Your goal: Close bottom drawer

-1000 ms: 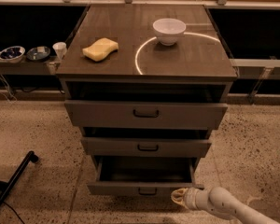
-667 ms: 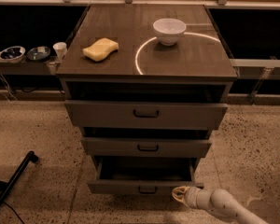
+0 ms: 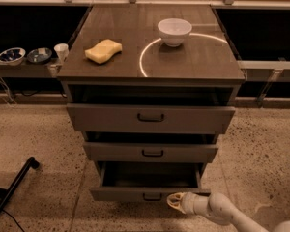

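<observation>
Three drawers stand open; the bottom drawer (image 3: 121, 194), lowest, juts farthest. One gripper (image 3: 176, 201) sits at its five o'clock, by the front; it is closed. One bowl (image 3: 174, 31), one sponge (image 3: 103, 50) top the desk (image 3: 203, 62).

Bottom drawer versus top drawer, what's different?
The bottom drawer gapes open, inside showing; the top drawer is only slightly out. Bottom drawer's front is narrower and slimmer than top drawer's. The gripper sits at the bottom drawer's front, right of centre. Both are grey-brown.
</observation>
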### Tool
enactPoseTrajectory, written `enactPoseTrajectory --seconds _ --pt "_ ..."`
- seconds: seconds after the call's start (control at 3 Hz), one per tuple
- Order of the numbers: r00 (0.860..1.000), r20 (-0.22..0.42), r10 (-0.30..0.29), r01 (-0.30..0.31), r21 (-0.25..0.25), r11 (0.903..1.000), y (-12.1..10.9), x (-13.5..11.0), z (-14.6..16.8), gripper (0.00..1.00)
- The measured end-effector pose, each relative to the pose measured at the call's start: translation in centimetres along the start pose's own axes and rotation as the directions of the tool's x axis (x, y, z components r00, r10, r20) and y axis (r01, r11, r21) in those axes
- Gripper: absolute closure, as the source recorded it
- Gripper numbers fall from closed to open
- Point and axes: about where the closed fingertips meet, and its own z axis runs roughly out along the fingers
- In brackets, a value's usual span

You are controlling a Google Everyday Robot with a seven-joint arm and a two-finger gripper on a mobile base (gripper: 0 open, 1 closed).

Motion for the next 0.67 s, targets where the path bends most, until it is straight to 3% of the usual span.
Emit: enactPoseTrajectory --seconds 0.33,0.67 --pt "0.993 0.088 0.073 -0.072 -0.020 0.9972 0.59 1.20 7.08 1.00" --pt "0.993 0.090 0.075 -0.075 -0.011 0.9972 0.36 1.41 7.35 1.00"
